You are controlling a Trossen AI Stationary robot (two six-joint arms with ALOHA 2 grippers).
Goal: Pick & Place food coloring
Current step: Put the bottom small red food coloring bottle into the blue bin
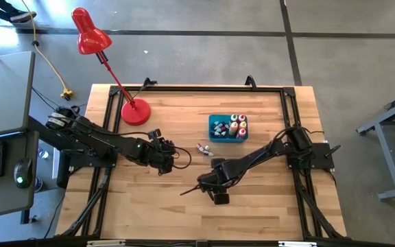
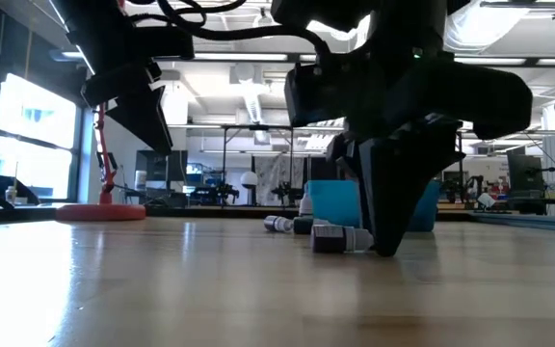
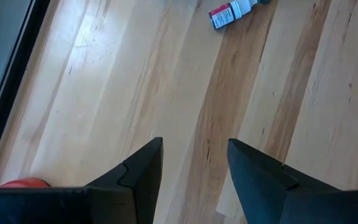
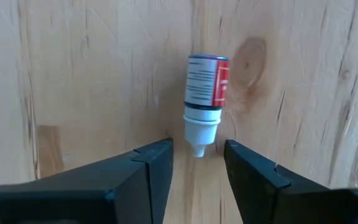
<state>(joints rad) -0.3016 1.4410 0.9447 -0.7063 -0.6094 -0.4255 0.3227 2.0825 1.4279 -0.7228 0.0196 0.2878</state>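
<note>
Wooden desk (image 1: 184,206) seen from above: the right tool (image 1: 208,184) hovers low near two loose food coloring bottles (image 1: 201,148), and the blue bin (image 1: 228,127) beyond holds more upright. Low view: a bottle (image 2: 340,238) lies on its side touching the right tool. Left wrist view: the left tool (image 3: 194,168) is released, empty. Right wrist view: a red-labelled bottle (image 4: 205,99) lies flat, long axis toward the released right tool (image 4: 197,165), its white nozzle (image 4: 199,148) just between the fingertips.

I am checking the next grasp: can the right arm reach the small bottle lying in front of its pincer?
Probably yes. The right pincer is open, the bottle lies just ahead with its tip between the fingers, and nothing blocks it.
</note>
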